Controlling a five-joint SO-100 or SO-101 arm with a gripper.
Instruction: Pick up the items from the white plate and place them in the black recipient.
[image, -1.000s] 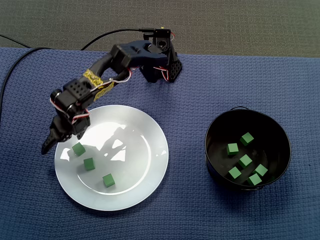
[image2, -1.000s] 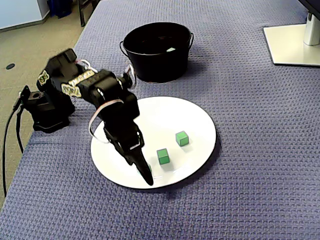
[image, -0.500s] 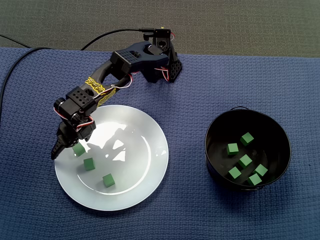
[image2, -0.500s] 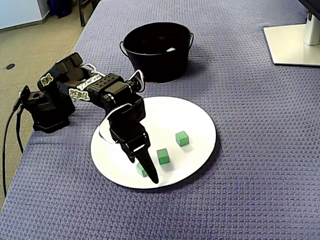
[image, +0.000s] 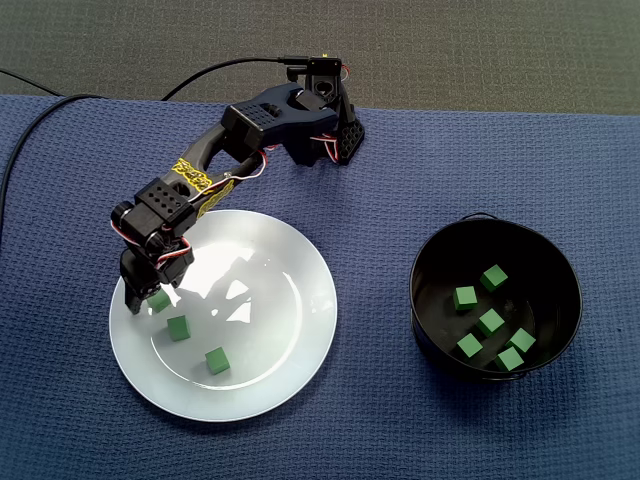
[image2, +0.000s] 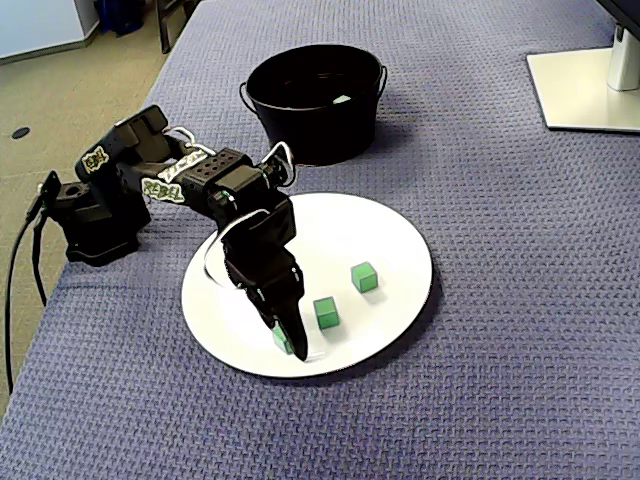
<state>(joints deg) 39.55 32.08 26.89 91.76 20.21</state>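
A white plate (image: 280, 300) (image2: 390, 240) holds three green cubes. My black gripper (image: 138, 300) (image2: 291, 340) points down onto the plate's left part in the overhead-like fixed view. Its tip touches or nearly touches the first cube (image: 159, 300) (image2: 281, 340), which it partly hides. The jaws are partly open; whether they are closing cannot be made out. The second cube (image: 178, 327) (image2: 326, 312) and third cube (image: 216, 360) (image2: 364, 277) lie free on the plate. The black bowl (image: 430, 300) (image2: 300, 130) stands apart from the plate and holds several green cubes.
The arm's base (image: 325, 125) (image2: 95, 215) stands on the blue mat behind the plate, with a cable (image: 215, 72) running off it. A white monitor foot (image2: 590, 85) sits at the far right of the side fixed view.
The gripper has swung from outside the plate's rim inward over the plate and lowered to the nearest green cube. The cubes have not moved.
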